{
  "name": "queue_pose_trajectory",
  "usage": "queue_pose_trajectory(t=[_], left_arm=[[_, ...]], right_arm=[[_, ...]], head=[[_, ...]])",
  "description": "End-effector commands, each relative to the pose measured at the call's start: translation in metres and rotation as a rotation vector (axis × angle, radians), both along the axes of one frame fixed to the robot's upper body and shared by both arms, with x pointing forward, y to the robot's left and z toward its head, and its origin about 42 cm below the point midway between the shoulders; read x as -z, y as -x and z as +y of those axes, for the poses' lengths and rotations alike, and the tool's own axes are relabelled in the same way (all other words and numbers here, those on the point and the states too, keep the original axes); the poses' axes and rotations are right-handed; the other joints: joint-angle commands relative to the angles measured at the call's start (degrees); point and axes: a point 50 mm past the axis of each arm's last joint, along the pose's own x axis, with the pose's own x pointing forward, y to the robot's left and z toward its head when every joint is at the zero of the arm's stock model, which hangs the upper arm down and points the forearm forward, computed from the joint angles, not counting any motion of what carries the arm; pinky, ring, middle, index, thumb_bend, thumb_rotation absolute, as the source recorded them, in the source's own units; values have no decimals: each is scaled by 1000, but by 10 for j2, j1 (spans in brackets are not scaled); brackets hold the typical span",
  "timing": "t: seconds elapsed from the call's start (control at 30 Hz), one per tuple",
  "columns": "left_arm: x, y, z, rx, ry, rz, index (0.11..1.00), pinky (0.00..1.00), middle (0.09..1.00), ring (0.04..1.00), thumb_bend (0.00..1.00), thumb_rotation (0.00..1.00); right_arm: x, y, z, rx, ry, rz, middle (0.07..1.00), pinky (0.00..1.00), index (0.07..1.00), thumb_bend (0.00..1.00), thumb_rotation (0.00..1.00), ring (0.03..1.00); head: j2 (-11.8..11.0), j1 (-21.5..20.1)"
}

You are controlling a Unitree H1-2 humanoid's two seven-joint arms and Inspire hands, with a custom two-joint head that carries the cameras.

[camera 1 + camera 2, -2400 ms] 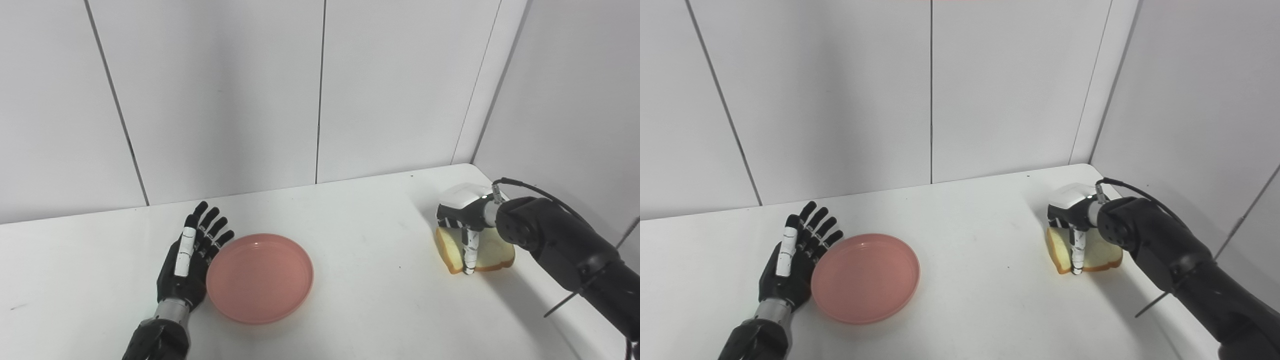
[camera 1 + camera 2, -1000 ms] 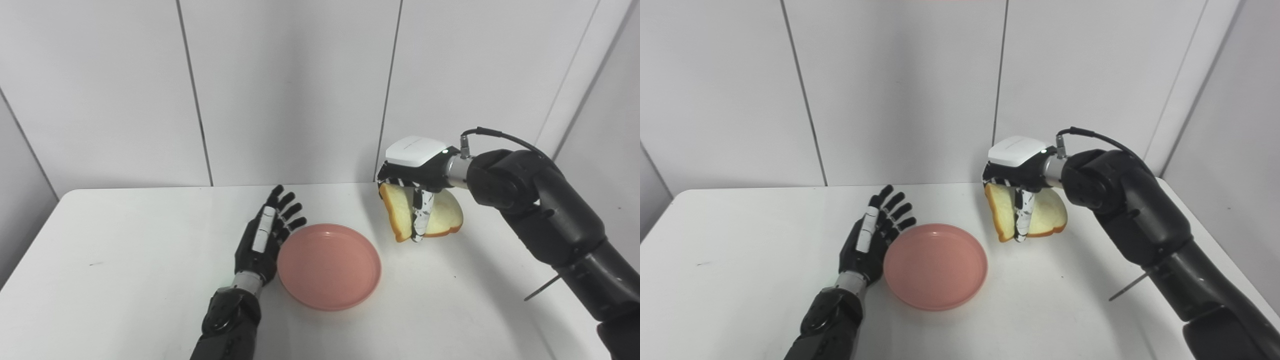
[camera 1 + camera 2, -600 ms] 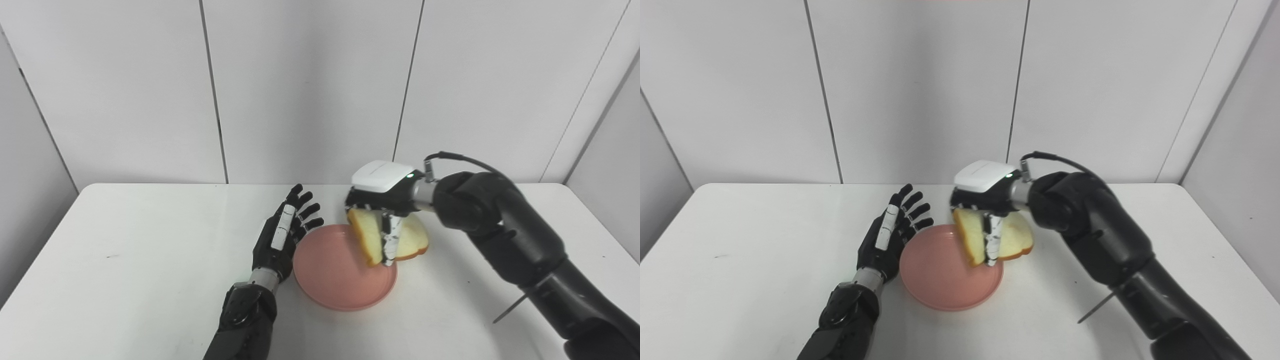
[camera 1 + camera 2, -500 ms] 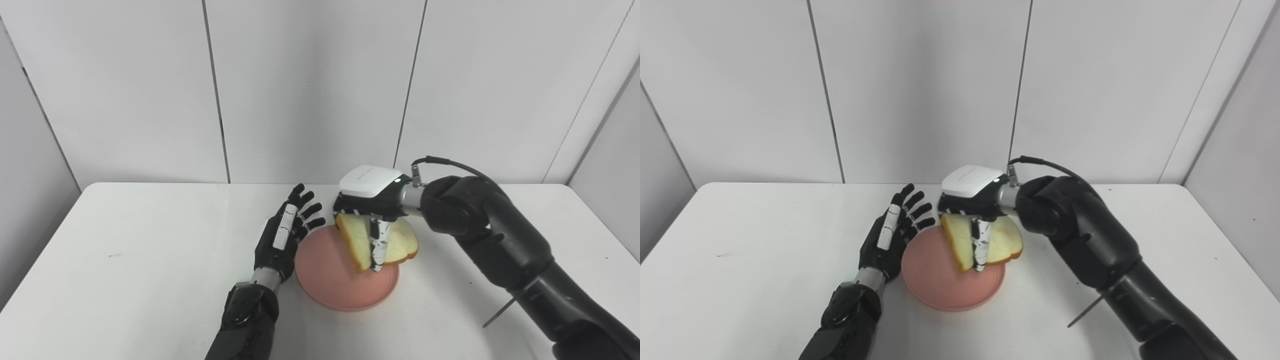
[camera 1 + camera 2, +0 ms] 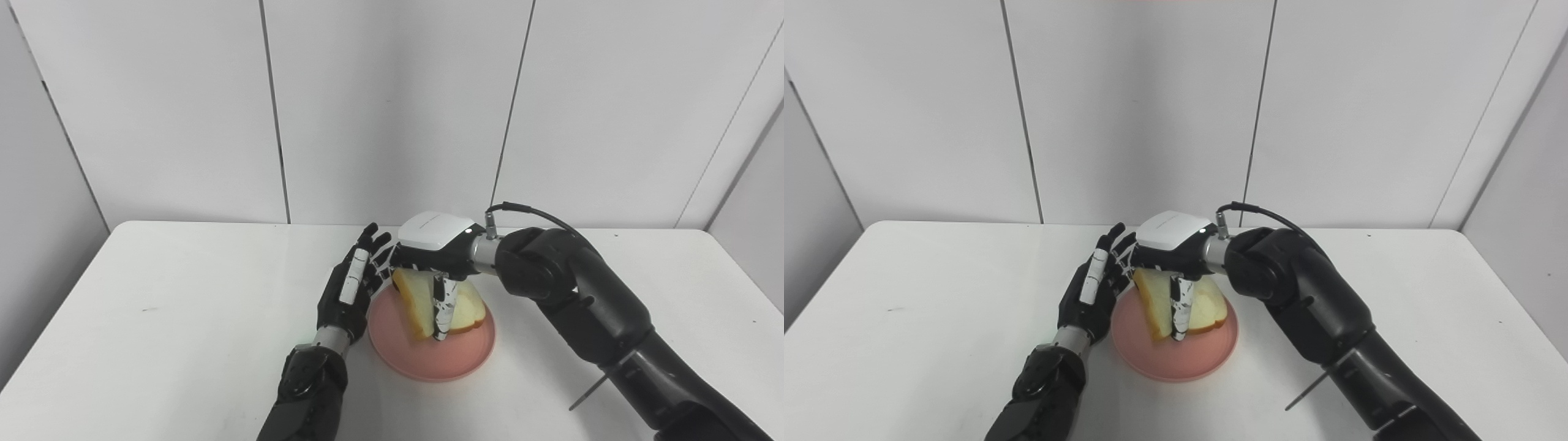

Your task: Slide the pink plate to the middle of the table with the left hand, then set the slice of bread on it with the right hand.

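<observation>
The pink plate (image 5: 456, 358) lies near the middle of the white table (image 5: 184, 318). My right hand (image 5: 438, 251) is shut on the slice of bread (image 5: 416, 297) and holds it tilted just above the plate, low over its middle. It also shows in the right eye view (image 5: 1157, 303). My left hand (image 5: 346, 294) is open, fingers spread and upright, beside the plate's left rim; whether it touches the rim I cannot tell.
White wall panels stand close behind the table. The table's right edge (image 5: 744, 288) and left edge (image 5: 55, 324) are in view.
My right hand lifted the bread from the table's right side and carried it left and down over the plate. The camera turned left. The left hand stayed by the plate.
</observation>
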Motion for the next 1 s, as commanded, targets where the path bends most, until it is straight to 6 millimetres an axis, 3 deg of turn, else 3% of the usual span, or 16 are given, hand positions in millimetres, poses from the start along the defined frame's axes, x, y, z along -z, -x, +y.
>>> queue_pose_trajectory(t=[0.0,0.23,0.4,0.43,0.47,0.7,0.97], left_arm=[[48,30,8,-2,-5,132,886,727,880,840,896,709],[48,30,3,10,1,142,893,722,876,838,922,699],[48,32,1,11,2,142,888,711,874,835,917,693],[48,32,1,11,3,143,899,731,897,841,926,697],[48,33,1,11,6,144,900,733,899,842,926,697],[50,34,2,3,12,148,887,731,902,836,927,688],[51,33,3,2,18,154,888,737,908,838,944,683]], right_arm=[[-30,-7,5,-10,-33,-91,505,549,468,528,0,537],[-12,-5,8,2,-55,-38,473,360,501,527,0,428],[6,-2,13,8,-38,-12,505,399,473,527,0,467],[8,-2,14,12,-33,-9,498,473,481,527,0,554],[11,-3,14,18,-31,-7,497,478,482,527,0,560],[19,-7,7,45,-23,-9,505,434,473,528,0,502],[18,-8,7,30,-19,-2,511,435,475,526,3,514]], head=[[1,-1],[3,-2],[7,-3],[7,-3],[8,-4],[10,-3],[10,-6]])
